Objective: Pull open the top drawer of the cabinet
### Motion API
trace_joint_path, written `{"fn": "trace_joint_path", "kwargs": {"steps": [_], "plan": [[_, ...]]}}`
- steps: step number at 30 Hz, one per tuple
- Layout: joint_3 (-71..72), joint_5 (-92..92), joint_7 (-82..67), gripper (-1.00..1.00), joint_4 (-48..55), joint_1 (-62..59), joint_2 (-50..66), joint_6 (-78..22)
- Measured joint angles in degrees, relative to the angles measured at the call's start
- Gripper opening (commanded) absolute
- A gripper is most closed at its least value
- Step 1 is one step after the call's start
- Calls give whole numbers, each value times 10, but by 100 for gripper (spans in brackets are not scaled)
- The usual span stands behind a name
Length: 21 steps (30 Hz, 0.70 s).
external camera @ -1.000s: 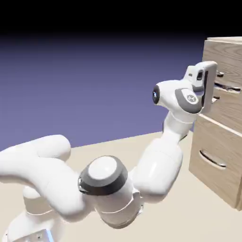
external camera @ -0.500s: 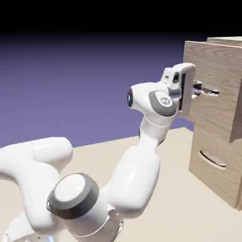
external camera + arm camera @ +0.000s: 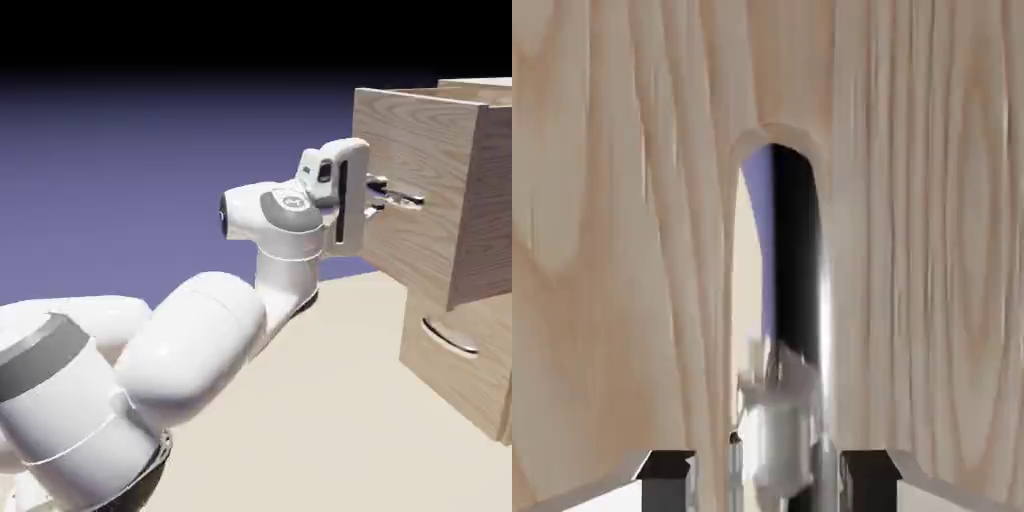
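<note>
The top drawer (image 3: 415, 210) sticks far out of the light oak cabinet (image 3: 480, 380) toward the exterior view's left. Its thin silver bar handle (image 3: 398, 197) sits between the fingers of my gripper (image 3: 378, 197), which is shut on it. In the hand view the drawer's wood-grain front panel (image 3: 622, 250) fills the frame. The shiny handle (image 3: 787, 330) runs upright in the middle, mirroring the backdrop. It passes between my two grey fingertips (image 3: 667, 468) at the bottom edge, where my gripper (image 3: 768, 470) holds it.
The lower drawer (image 3: 455, 365) with its curved silver handle (image 3: 447, 338) stays flush in the cabinet, under the pulled-out box. My white arm (image 3: 200, 340) stretches across the beige table (image 3: 330, 440) from the lower left.
The top drawer has slid steadily out of the cabinet toward the exterior view's left. My gripper has moved back with it, still holding the handle, and the arm has folded closer to its base.
</note>
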Motion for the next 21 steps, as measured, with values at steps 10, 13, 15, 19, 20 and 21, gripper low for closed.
{"fn": "trace_joint_path", "kwargs": {"steps": [10,13,15,19,20,21], "plan": [[53,-10,175,-100,16,-104,162,106],[90,-19,218,-100,-4,-157,181,122],[104,-38,268,-100,6,-175,215,136],[146,-69,354,-100,10,-230,264,167],[161,-62,347,-100,-7,-251,250,170],[175,-55,341,-100,-24,-272,235,175]]}}
